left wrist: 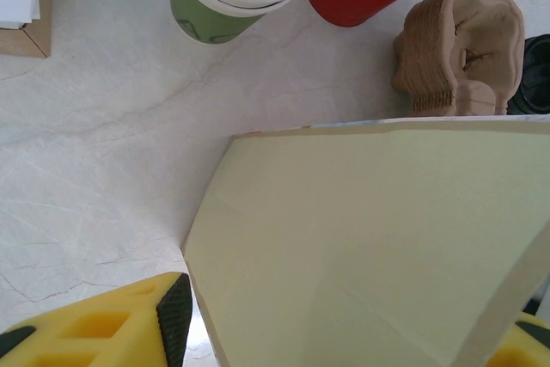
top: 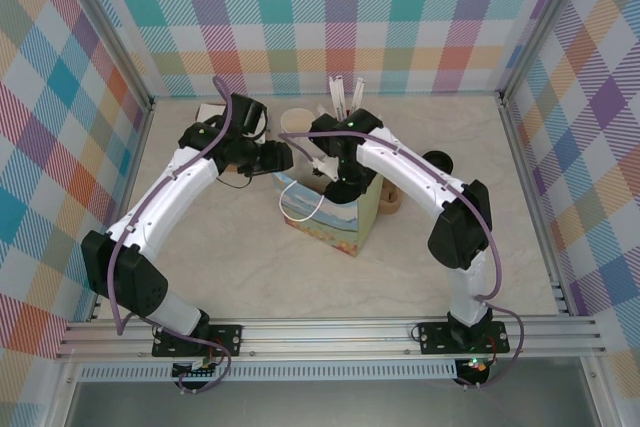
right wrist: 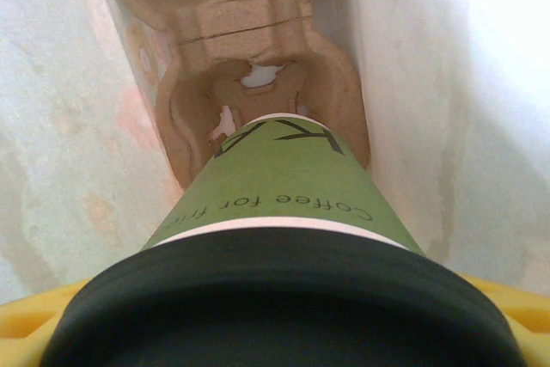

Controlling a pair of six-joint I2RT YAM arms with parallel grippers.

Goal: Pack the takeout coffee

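1 coffee cup (right wrist: 284,195), R pincer (right wrist: 275,328) gripping

1. Wears white shells over black joint housings on the left arm (top: 170,197) and the right arm (top: 405,162).
2. Carries a purple cable (top: 112,292) along each arm.
3. Stands on black bases (top: 197,339) at the bottom of the frame.
4. Ends in yellow left fingers (left wrist: 103,333) with a black pad (left wrist: 176,307), and yellow right fingers (right wrist: 21,324) at the lower corners.

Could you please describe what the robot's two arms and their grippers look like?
The left arm and right arm share white rounded link shells, black joint housings and a purple cable along each. The left gripper's fingers are yellow with a black inner face; the right gripper's fingers are yellow too.
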